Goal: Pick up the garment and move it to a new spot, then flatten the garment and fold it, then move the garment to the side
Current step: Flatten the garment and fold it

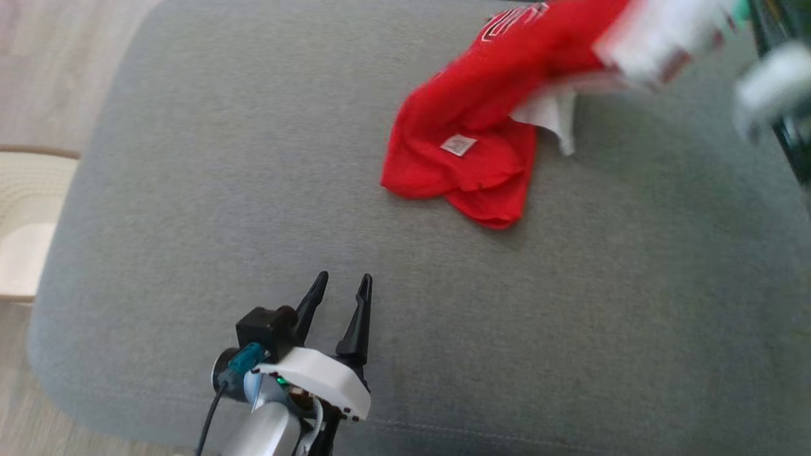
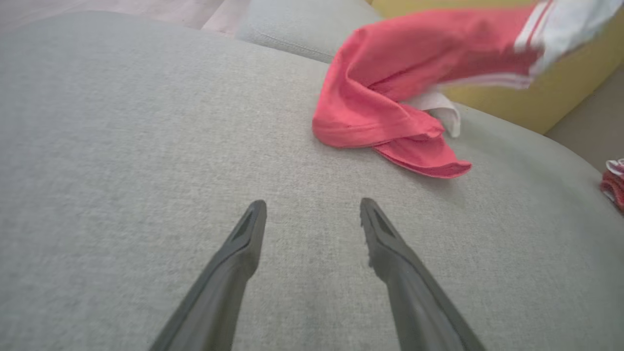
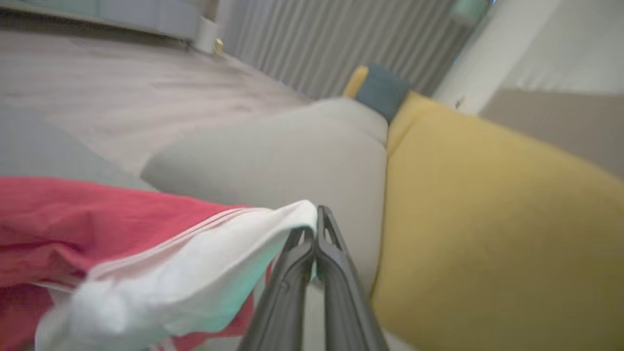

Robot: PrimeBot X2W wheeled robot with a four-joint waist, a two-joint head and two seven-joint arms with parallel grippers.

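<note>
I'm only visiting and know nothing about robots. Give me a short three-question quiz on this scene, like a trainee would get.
1. True or false: the left gripper stands open and empty above the grey fabric cushion.
2. Which gripper pinches the red and white cloth garment? A left, B right.
3. Fill in: the pinched part of the garment is ____ in colour.
Key: 1 true; 2 B, the right gripper; 3 white.

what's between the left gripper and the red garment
Nothing visible: bare grey cushion lies between the open left gripper and the garment, whose near folds rest on it. The right gripper is shut on its white edge, holding that end up.
</note>
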